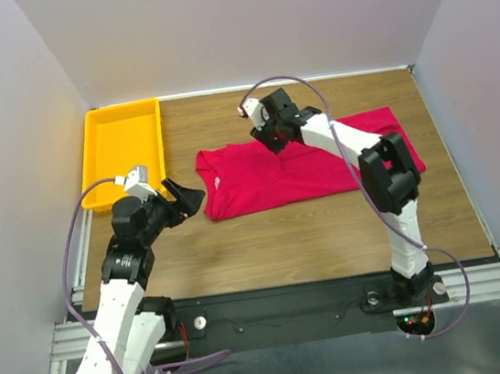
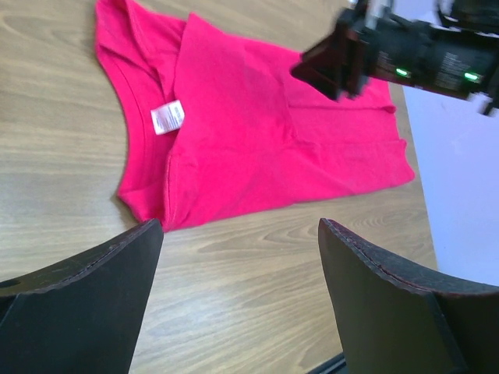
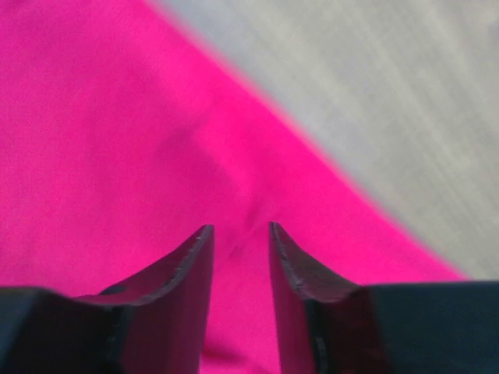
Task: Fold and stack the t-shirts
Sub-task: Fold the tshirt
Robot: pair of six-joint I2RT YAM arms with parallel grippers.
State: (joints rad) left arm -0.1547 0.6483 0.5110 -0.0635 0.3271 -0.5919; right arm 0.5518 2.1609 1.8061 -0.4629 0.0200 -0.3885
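Right gripper (image 3: 240,230) part-open low over the t-shirt (image 1: 258,181), holding nothing, left gripper (image 2: 240,226) wide and empty; risk: a shallow pinch catches one layer and the fold skews

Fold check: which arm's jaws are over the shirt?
The right gripper, jaws slightly apart above the t-shirt; the left gripper is wide open over the table, short of the shirt.

- Open passage over bare wood (image 1: 284,238) in front of the t-shirt (image 1: 258,181)
- The right arm (image 1: 387,178) crosses above the shirt's right half
- The yellow tray (image 1: 126,153) blocks the far-left corner
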